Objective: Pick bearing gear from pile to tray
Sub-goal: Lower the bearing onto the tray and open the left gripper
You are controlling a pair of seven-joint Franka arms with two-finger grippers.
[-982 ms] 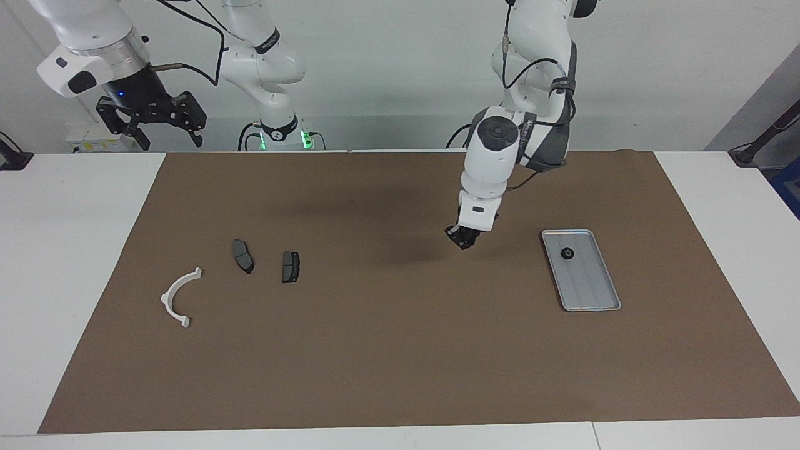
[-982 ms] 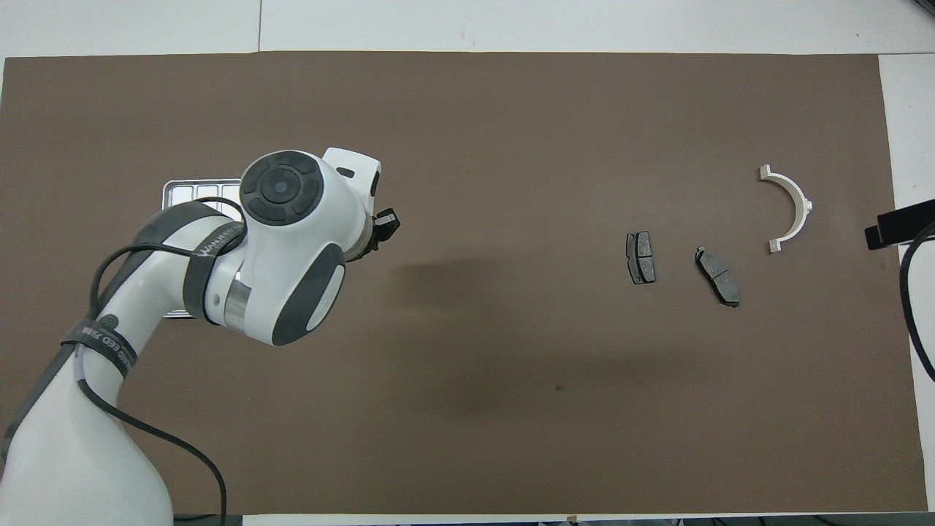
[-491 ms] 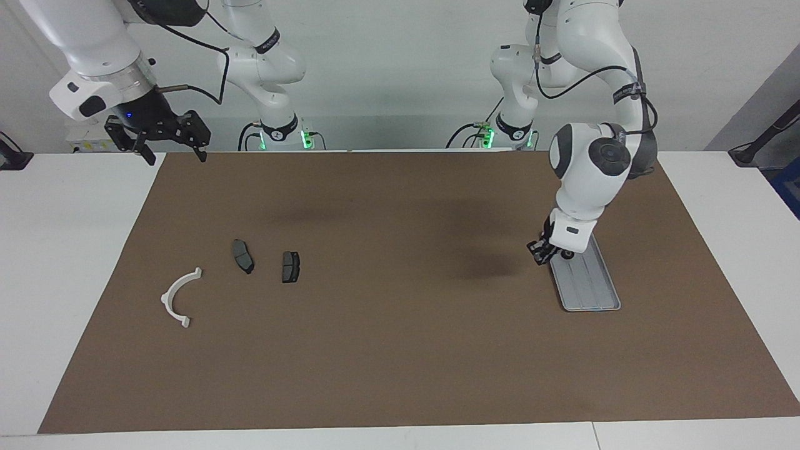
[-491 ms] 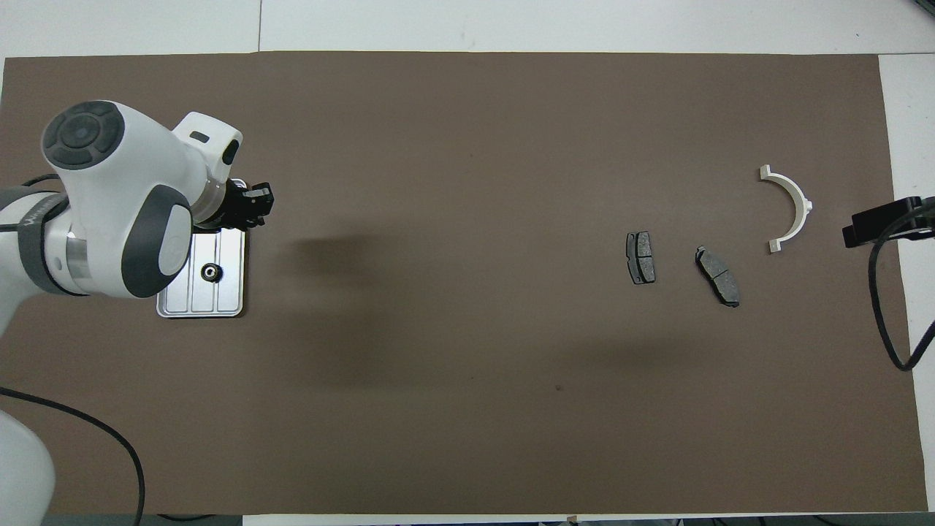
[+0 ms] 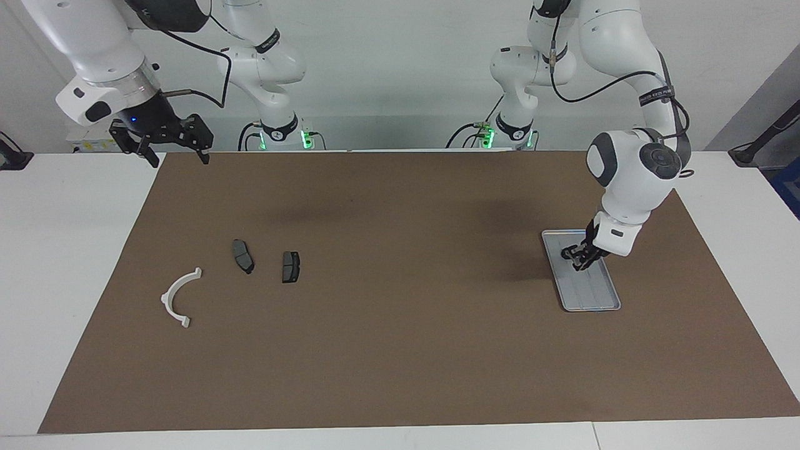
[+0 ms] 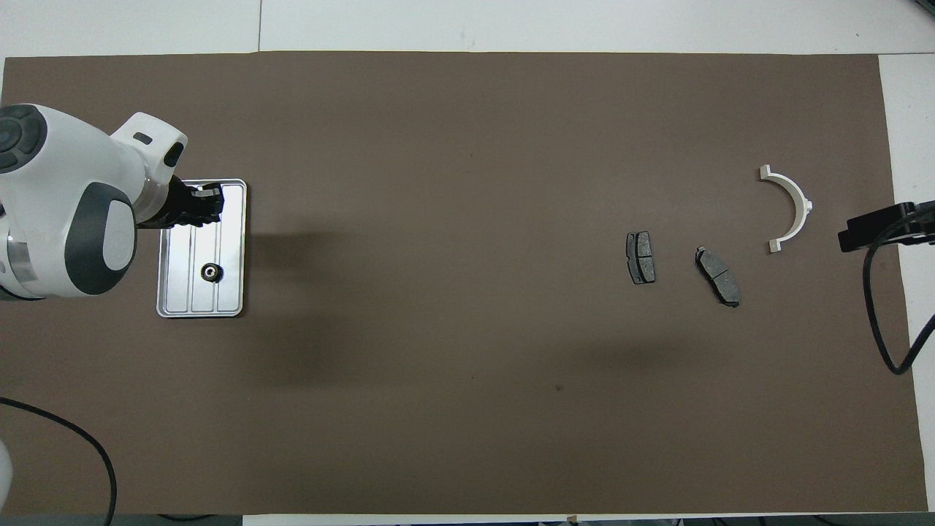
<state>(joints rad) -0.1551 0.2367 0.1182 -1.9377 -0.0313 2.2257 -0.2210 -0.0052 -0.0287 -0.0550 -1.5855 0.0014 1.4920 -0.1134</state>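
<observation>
The left gripper (image 5: 579, 261) hangs low over the tray (image 6: 235, 248), whether its fingers grip a gear cannot be told; one bearing gear (image 6: 211, 272) already lies in the tray, nearer the robots; the right gripper (image 5: 167, 140) waits, fingers spread, above the table edge

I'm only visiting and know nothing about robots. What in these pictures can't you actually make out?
- Whether the left pincer, over the tray, carries a gear: too small in the facing view, and the overhead view looks down on dark fingers.
- The gear already lying in the tray: the left pincer's fingers hide it in the facing view.
- The right pincer: it waits raised by the right arm's end of the table, and the overhead view's edge cuts most of it off.
</observation>
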